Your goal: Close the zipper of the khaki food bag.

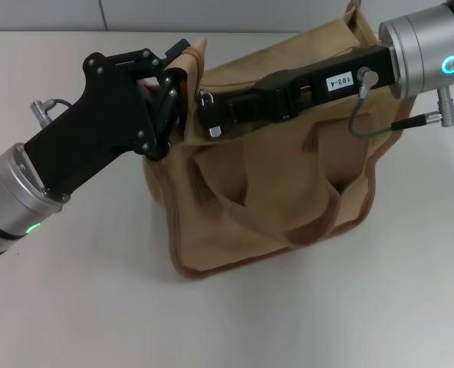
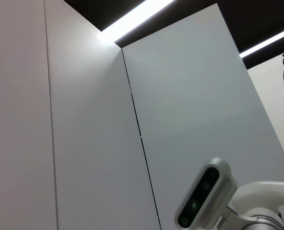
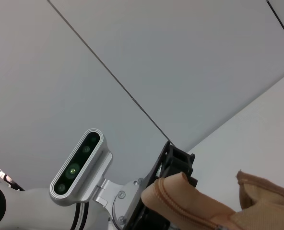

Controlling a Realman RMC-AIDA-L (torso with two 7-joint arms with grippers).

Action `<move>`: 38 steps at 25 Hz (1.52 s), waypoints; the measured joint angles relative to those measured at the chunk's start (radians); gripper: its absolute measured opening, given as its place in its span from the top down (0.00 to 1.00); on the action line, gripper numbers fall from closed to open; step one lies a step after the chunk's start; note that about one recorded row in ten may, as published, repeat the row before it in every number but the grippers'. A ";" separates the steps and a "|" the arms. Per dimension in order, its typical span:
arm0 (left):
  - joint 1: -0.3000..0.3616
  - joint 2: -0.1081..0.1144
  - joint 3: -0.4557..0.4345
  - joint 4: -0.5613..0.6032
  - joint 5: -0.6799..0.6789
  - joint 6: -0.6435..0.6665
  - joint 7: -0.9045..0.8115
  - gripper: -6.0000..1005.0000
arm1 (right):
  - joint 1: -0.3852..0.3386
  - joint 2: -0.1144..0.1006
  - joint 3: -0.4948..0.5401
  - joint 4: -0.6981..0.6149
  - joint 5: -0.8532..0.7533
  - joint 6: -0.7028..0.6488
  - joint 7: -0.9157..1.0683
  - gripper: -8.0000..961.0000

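1. You have the khaki food bag [image 1: 273, 184] standing upright on the white table [image 1: 74, 307], roughly in the middle of the head view, with one wide handle loop drooping down its front face.
2. Your left gripper [image 1: 179, 70] is at the bag's upper left corner; its black fingers are clenched on a fold of tan fabric at the end of the top panel.
3. Your right gripper [image 1: 212, 115] reaches in from the right across the top of the bag and lies low over the top panel, its tip close to the left gripper.
4. You cannot tell whether the right gripper's fingers are parted or closed; the tip is dark and partly hidden.
5. The zipper [image 3: 173, 203] shows in the right wrist view as a stitched tan line along a raised fold of the bag, with the left gripper's black fingers just behind it.
6. A small silver metal piece sits at the right gripper's tip; you cannot tell if it is the pull tab.
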 joint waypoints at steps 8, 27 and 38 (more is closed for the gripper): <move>0.003 0.000 0.000 0.000 0.000 0.001 -0.001 0.85 | -0.009 0.000 0.000 -0.002 0.001 -0.006 0.000 0.97; 0.016 0.000 -0.069 -0.002 -0.006 -0.019 -0.002 0.84 | -0.098 -0.026 0.032 -0.040 0.002 -0.032 0.008 0.99; 0.028 0.004 -0.148 0.000 -0.006 -0.071 -0.002 0.84 | -0.179 -0.054 0.107 -0.049 -0.003 -0.067 0.015 0.99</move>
